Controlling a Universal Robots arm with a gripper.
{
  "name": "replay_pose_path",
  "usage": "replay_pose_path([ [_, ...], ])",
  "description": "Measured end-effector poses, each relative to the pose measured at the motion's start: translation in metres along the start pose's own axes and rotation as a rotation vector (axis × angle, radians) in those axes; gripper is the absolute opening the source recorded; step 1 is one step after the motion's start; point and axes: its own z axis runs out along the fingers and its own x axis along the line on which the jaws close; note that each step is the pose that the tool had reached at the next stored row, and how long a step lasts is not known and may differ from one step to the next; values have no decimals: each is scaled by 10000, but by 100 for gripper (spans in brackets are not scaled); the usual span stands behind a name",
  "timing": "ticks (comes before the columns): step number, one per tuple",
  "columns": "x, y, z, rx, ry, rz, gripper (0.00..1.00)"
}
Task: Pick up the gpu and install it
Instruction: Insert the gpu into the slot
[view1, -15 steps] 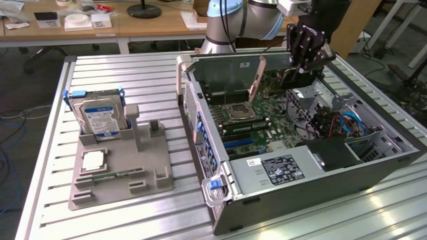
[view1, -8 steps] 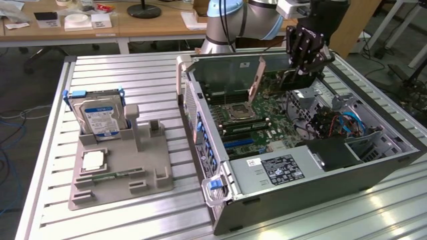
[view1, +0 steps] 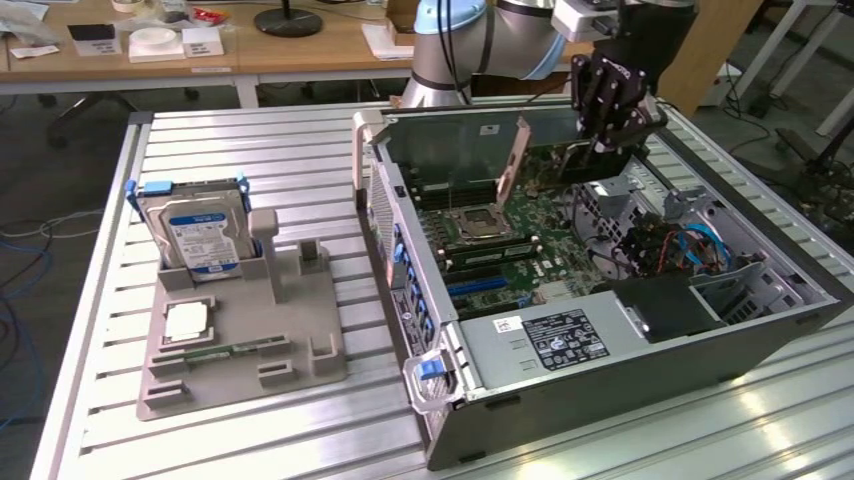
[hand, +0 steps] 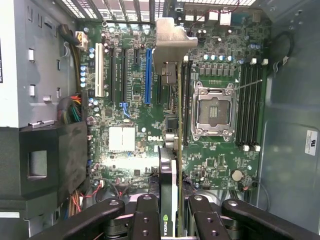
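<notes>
Pinching the gpu (hand: 167, 170) across its two flat faces, the gripper (hand: 172, 217) is partly closed, one finger (hand: 145, 220) on the black fan cover and the other on the board side, near one end of the card. The gpu hangs on edge, long side down, over the motherboard (hand: 220, 165) inside the open computer case (view1: 747, 340). Its silver end bracket (hand: 172, 45) points away from the fingers towards the case's rear wall. I judge it stiff and fairly light but fragile: squeezing the rigid cover and the board's edge is safer than pressing on the fan or the small parts. Held at one end, it could tilt if pushed. Past it, a blue slot (hand: 148, 75) lies just beside the card's line; I cannot tell whether the card touches any slot. Farther off, a hard drive (view1: 200, 235) stands in a grey tray (view1: 240, 370) on the table (view1: 267, 140).
</notes>
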Motion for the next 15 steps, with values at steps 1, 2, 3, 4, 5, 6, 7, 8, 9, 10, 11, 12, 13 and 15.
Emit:
replay_pose_path([
  [1,0,0,2,0,1,0,27],
  [2,0,0,5,0,1,0,27],
  [3,0,0,7,0,1,0,27],
  [4,1,1,9,-1,0,0,27],
  [5,1,1,11,-1,0,0,27],
  [6,1,1,13,-1,0,0,27],
  [7,1,1,15,0,1,0,27],
  [8,1,1,17,-1,1,0,27],
  [9,1,1,19,0,0,0,27],
  [10,1,1,21,0,0,0,27],
  [11,1,1,25,0,-2,0,27],
  [12,1,1,32,1,-3,0,27],
  [13,2,2,39,0,-2,0,27],
  [15,2,2,58,0,-1,0,27],
])
